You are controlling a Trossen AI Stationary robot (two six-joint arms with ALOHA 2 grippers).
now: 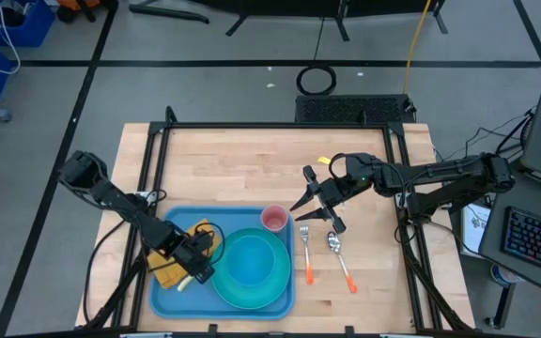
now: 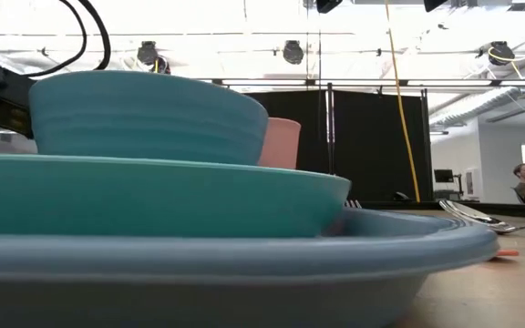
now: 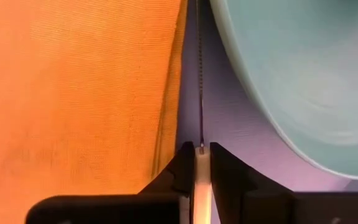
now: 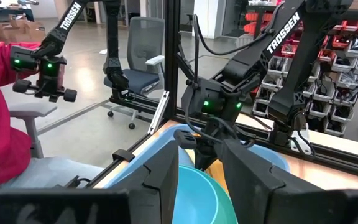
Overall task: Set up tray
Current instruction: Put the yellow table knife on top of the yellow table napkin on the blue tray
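Tray (image 1: 162,299), lower left: stiff, light, slick plastic; grip its rim. Left gripper (image 3: 201,163) pinched a thin utensil; right gripper (image 1: 319,202) open.

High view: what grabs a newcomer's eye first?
The light-blue tray at the table's front left, crowded with a teal plate, a bowl stacked on it and an orange cloth. The left gripper works low between cloth and plate, jaws nearly shut on something thin. The right gripper hovers open above a fork and spoon lying beside the tray.
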